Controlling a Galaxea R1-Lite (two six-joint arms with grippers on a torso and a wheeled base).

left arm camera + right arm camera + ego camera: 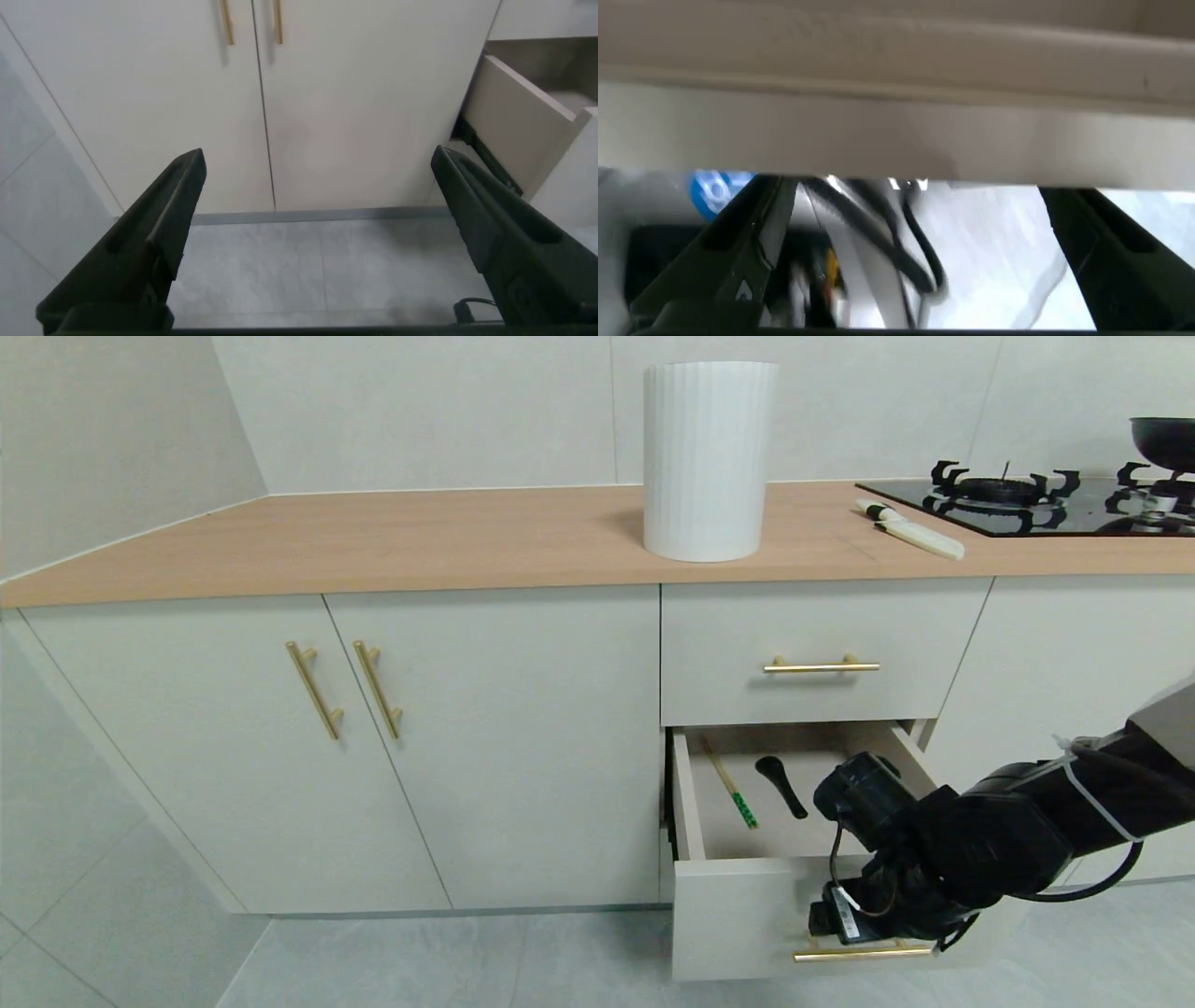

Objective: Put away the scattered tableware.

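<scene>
The drawer [686, 803] is pulled out. The chopsticks [733, 789] and the black spoon [780, 784] lie inside it, side by side, both pointing from the drawer's back to its front. The right claw [873, 938] is low at the drawer's front, right by the gold handle [864, 952], and its fingers are spread wide, holding nothing. A knife [910, 530] lies high above the drawer and a bit to its right, on the counter [420, 537]. It lies slanted near the counter's front edge. The right arm looks nearer to it, so I think that arm would have to go up and back. The left claw [318, 163] hangs to the left of the drawer, low over the floor, spread wide and holding nothing. There is open floor in front of the drawer.
</scene>
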